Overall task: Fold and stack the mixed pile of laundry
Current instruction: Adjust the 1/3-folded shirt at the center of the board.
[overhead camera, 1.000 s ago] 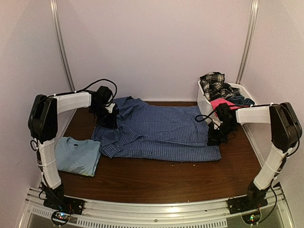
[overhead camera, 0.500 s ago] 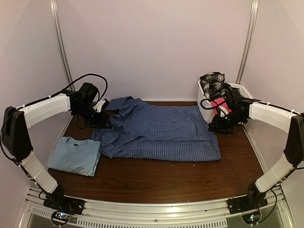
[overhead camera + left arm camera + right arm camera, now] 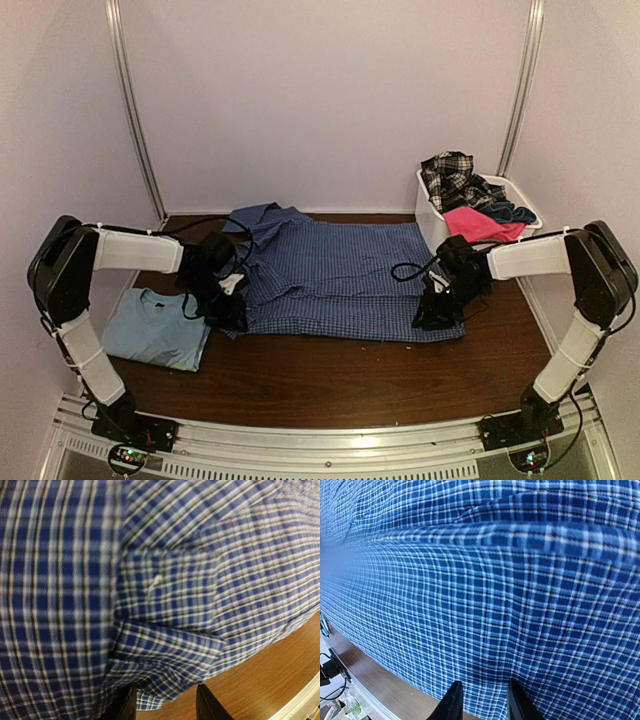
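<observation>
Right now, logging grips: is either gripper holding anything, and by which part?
Cannot tell. The left gripper and right gripper each straddle the near hem of the blue check shirt, jaws parted.

Blue shirt (image 3: 340, 275) in small white-and-dark checks on a dark brown wood-grain table (image 3: 330, 385); a plain light blue T-shirt (image 3: 155, 328); a white basket (image 3: 430, 225) with a hot pink piece (image 3: 478, 222), a black-and-white plaid piece (image 3: 452, 178) and dark navy cloth (image 3: 510, 211).

- Bare worktop (image 3: 350, 380) strip along the near edge lies open.
- Spread blue check shirt (image 3: 340, 270) fills the middle; T-shirt (image 3: 155, 330) left, basket (image 3: 428, 225) back right.
</observation>
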